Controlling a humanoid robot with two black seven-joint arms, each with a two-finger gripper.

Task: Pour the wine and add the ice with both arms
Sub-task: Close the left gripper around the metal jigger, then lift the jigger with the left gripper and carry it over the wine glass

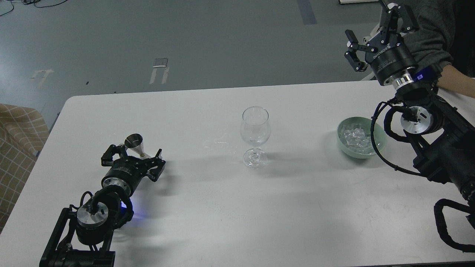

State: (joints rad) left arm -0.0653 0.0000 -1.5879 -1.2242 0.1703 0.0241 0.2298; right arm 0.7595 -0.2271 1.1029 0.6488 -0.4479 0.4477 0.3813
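A clear wine glass [255, 129] stands upright at the table's middle; I see no liquid in its bowl. A small steel jigger [134, 144] is at the left, and I cannot tell whether it holds wine. My left gripper [135, 154] is low over the table, with the jigger held between its fingers. A pale green bowl [378, 147] at the right holds several clear ice cubes [355, 135]. My right gripper [369, 27] is open and empty, raised high above and behind the bowl.
The white table [237, 207] has a few wet spots [219, 143] left of the glass. A person's grey-sleeved arm [441, 52] reaches in at the top right, beside my right arm. A checked cloth [18, 141] lies past the table's left edge.
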